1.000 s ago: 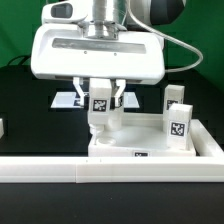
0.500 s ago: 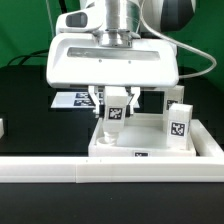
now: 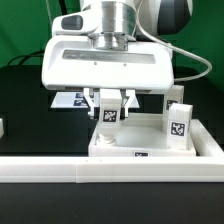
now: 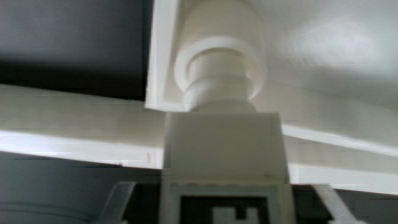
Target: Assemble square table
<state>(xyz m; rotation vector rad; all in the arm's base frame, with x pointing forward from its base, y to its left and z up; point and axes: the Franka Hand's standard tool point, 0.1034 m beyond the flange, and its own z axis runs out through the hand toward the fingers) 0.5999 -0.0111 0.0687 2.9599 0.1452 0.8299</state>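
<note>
While fingers (image 3: 109, 100) grip leg (image 3: 108, 116) (upright), tabletop (image 3: 160, 148) underneath.

Upright legs (image 3: 178, 122) and border wall (image 3: 60, 172) around the tabletop (image 3: 150, 146).

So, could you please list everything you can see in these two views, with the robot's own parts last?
square table top: one, white, lying flat behind the border wall.
held leg: one, white with a black-and-white tag, upright between the fingers, its lower end at a corner socket of the top.
other legs: two, white, tagged, standing at the exterior view's right, on or just behind the top.
border wall: one, long, white, across the front.
marker board: one, white with black tags, flat on the dark table behind.
small white object: one, at the exterior view's left edge; unclear what.
gripper: one, white, shut on the held leg.
</note>
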